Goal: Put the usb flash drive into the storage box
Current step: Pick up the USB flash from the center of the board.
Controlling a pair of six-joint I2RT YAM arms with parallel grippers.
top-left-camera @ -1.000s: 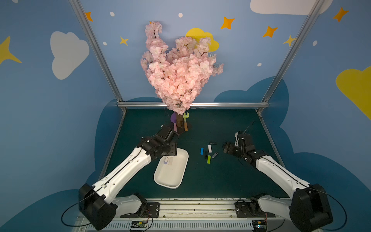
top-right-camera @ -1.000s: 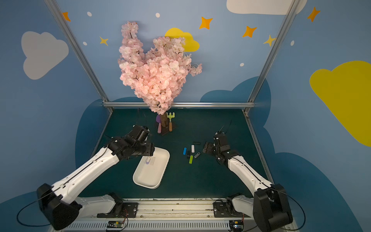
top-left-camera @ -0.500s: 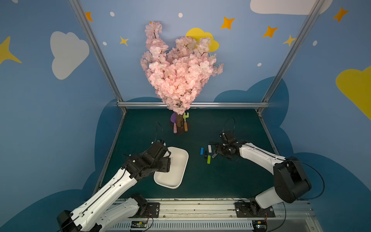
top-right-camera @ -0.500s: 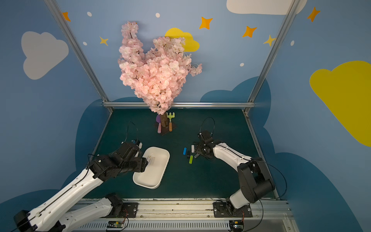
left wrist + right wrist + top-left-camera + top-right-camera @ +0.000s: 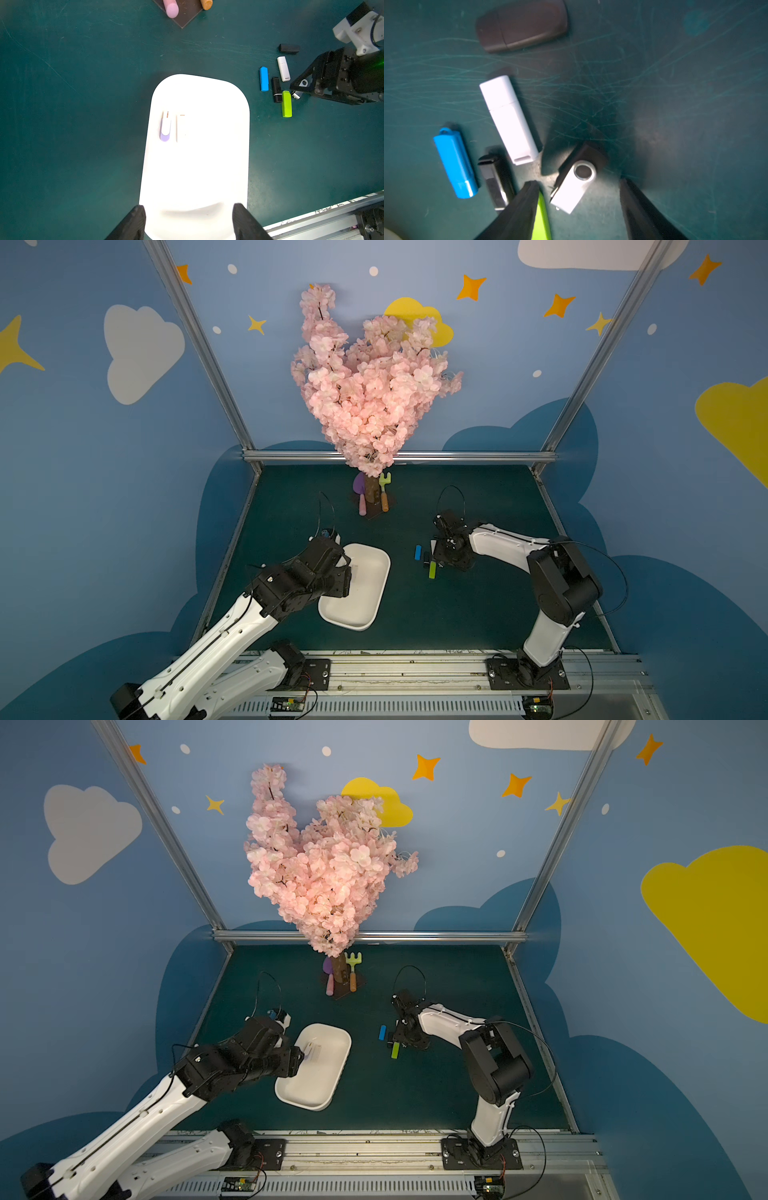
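The white storage box (image 5: pixel 365 601) (image 5: pixel 316 1085) lies left of centre on the green mat. Inside it rest a purple-and-white usb flash drive (image 5: pixel 165 126) and a white one (image 5: pixel 181 127). My left gripper (image 5: pixel 188 205) hangs open and empty above one end of the box (image 5: pixel 239 158). Right of the box lies a cluster of drives: blue (image 5: pixel 454 164), white (image 5: pixel 508 120), black (image 5: pixel 496 178), green (image 5: pixel 543 218), dark brown (image 5: pixel 523 25). My right gripper (image 5: pixel 577 182) is low over them, open. A silver swivel drive (image 5: pixel 574 187) lies between its fingers, touching neither.
A pink blossom tree (image 5: pixel 370 393) stands at the back centre, with a toy shovel (image 5: pixel 360 497) and rake (image 5: pixel 384 493) at its base. An aluminium rail (image 5: pixel 415 668) runs along the front edge. Metal frame posts bound the mat's sides.
My left gripper has drawn back from the box's far end toward the front left. My right gripper has moved left and down onto the drive cluster, and its jaws have narrowed.
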